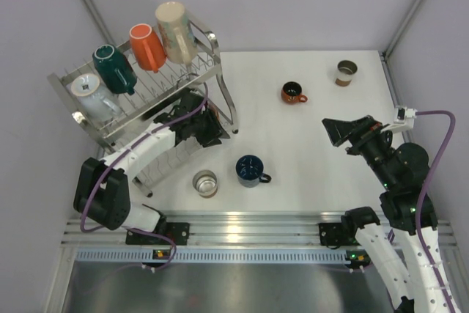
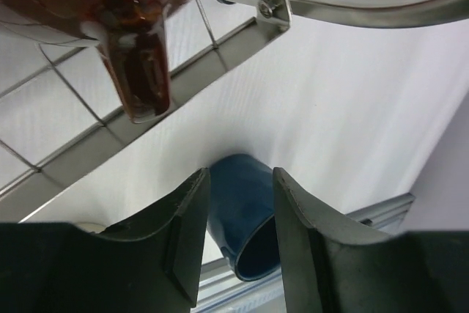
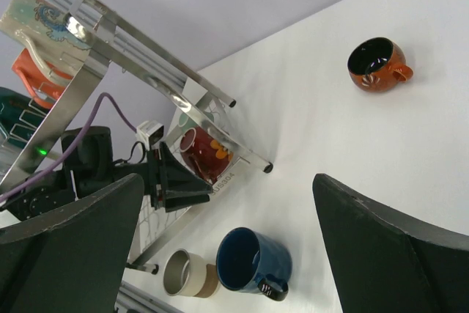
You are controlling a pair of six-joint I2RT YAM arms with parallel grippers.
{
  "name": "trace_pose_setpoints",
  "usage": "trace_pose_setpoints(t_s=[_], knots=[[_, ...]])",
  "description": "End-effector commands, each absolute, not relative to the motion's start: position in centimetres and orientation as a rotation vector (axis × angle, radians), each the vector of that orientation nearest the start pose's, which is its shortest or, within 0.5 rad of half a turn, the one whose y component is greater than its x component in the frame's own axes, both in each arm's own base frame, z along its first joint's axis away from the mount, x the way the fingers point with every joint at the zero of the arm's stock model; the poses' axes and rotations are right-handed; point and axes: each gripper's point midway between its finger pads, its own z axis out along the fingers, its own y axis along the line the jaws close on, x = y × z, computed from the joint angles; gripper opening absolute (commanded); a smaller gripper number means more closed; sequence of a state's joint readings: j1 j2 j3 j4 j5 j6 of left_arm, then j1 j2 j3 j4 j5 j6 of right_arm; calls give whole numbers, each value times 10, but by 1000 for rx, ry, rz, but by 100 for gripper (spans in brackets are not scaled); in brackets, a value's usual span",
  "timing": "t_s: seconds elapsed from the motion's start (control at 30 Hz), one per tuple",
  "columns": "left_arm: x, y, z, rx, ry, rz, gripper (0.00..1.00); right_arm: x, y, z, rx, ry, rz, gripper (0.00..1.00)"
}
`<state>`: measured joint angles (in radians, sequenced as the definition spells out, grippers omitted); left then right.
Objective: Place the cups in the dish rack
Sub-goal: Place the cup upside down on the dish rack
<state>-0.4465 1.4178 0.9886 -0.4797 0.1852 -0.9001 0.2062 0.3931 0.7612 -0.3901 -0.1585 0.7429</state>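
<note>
The dish rack (image 1: 212, 38) stands at the back left. Its upper tier holds a pale mug (image 1: 91, 93) and teal (image 1: 113, 67), orange (image 1: 146, 45) and tall beige (image 1: 174, 31) cups. A red mug (image 3: 201, 153) lies in the lower tier, its handle (image 2: 143, 78) hanging just above my left gripper (image 2: 239, 181). That gripper (image 1: 212, 135) is open at the lower tier's right end, with nothing between its fingers. Beyond them a navy mug (image 2: 245, 218) stands on the table (image 1: 250, 170). My right gripper (image 1: 341, 131) hovers wide open at the right, holding nothing.
A steel-and-beige cup (image 1: 205, 183) stands left of the navy mug, near the rack's front foot. A small brown mug (image 1: 293, 93) and another beige cup (image 1: 346, 72) sit at the back of the white table (image 1: 315, 174). Grey walls close in the left and back.
</note>
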Motion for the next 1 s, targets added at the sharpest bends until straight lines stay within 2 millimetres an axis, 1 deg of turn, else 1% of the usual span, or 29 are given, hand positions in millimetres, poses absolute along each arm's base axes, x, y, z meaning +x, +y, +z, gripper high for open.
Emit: trace_pose_setpoints(t_s=[0.0,0.03,0.1,0.17,0.3,0.37,0.5,0.53,0.57,0.67,0.97], knots=[[317,-245,227,-402,2235,-1134,45,205,97,342,296,1577,852,99],[316,-249,235,-393,2207,-1171,45,205,98,342,295,1578,856,99],[311,-254,239,-408,2200,-1241,45,206,98,341,297,1580,854,99],[309,-259,249,-407,2165,-1301,45,206,98,340,296,1582,855,99],[306,-268,262,-395,2128,-1405,46,206,99,340,295,1586,857,99],[307,-271,266,-385,2122,-1418,46,207,99,341,293,1586,855,99],[309,-277,259,-392,2144,-1439,46,206,99,343,291,1583,855,100],[310,-278,262,-384,2126,-1459,46,206,98,344,291,1579,850,100],[308,-281,261,-390,2133,-1484,46,206,98,345,290,1577,849,99],[311,-285,261,-388,2126,-1522,46,206,98,346,288,1579,848,99],[319,-291,246,-405,2155,-1527,46,208,98,344,284,1584,845,99]])
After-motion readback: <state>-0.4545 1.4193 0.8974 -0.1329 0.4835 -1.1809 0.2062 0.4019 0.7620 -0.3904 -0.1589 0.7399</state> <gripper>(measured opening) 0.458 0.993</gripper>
